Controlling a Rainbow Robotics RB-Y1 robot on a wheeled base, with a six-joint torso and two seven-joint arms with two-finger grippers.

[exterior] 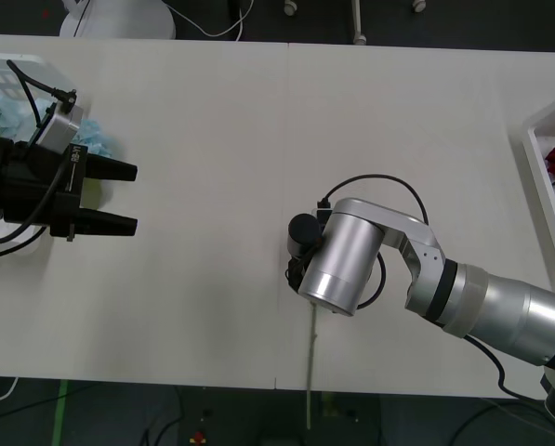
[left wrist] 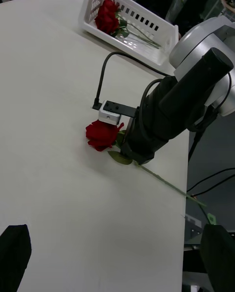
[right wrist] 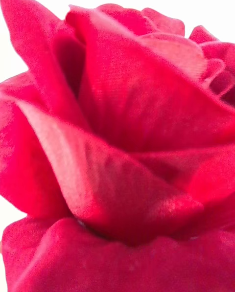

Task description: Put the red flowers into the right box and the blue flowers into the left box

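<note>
A red flower (left wrist: 102, 134) lies on the white table with its thin green stem (left wrist: 166, 183) running off toward the near edge. My right gripper (left wrist: 129, 149) is down on it just behind the bloom, and those red petals (right wrist: 117, 140) sit very close to the right wrist camera. Its stem (exterior: 311, 358) pokes out from under my right arm (exterior: 344, 265). More red flowers (left wrist: 106, 17) lie in the right box (left wrist: 161, 33), also at the table's right edge (exterior: 537, 163). Blue flowers (exterior: 0, 104) lie in the left box (exterior: 21, 63). My left gripper (exterior: 133, 198) hovers open beside that box.
The table (exterior: 212, 307) is a wide white surface whose near edge lies just short of the stem's end. Cables (left wrist: 100, 84) loop around my right wrist. Chair bases and a cord stand on the dark floor beyond the far edge (exterior: 119, 19).
</note>
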